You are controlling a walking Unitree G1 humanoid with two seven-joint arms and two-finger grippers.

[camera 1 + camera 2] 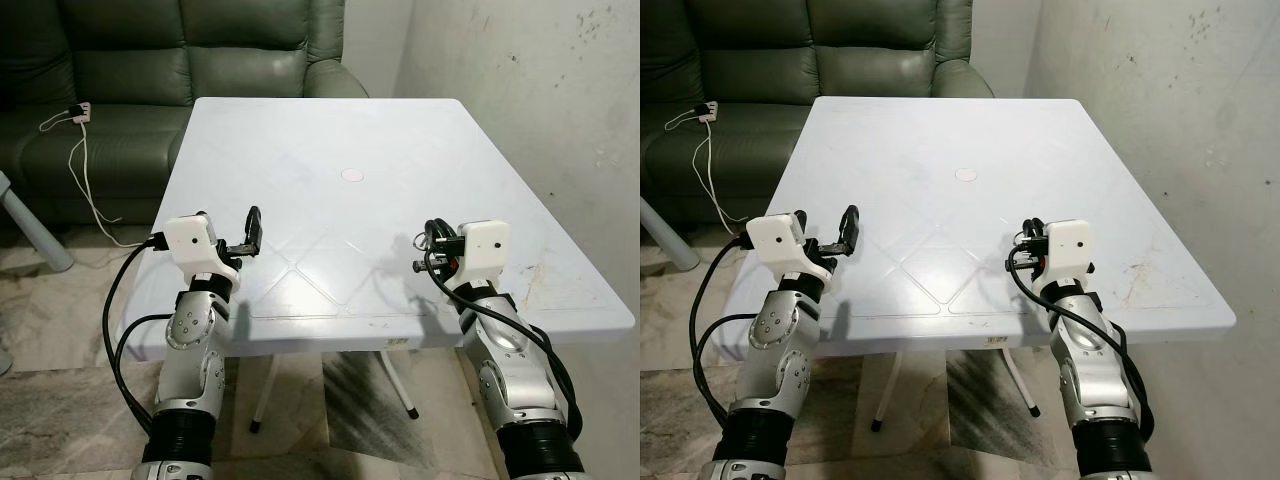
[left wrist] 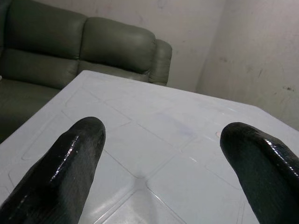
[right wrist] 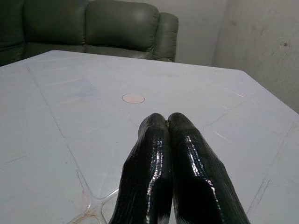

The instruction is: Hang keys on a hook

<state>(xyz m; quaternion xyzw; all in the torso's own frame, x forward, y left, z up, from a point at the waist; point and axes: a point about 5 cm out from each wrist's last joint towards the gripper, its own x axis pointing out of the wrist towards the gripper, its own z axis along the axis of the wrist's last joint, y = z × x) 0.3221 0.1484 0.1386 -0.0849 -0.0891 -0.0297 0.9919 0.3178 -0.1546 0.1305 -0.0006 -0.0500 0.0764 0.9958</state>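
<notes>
Left eye view, 2 arms over the near edge of the white square plastic table (image 1: pixel 330 130). Left gripper (image 2: pixel 161 154): 2 black fingers spread apart, bare tabletop between them. Right gripper (image 3: pixel 174 154): fingers pressed together, nothing clamped. Ahead of the right jaws: small round pinkish plug (image 3: pixel 133 98) at the table centre. Beyond both jaws: dark green leather sofa (image 1: pixel 190 60) with a white charger and cable (image 1: pixel 80 150). Keys and hook: not located; task judged not begun. Containers: 0 seen.

White table (image 1: pixel 330 130) before green sofa (image 1: pixel 150 60).
</notes>
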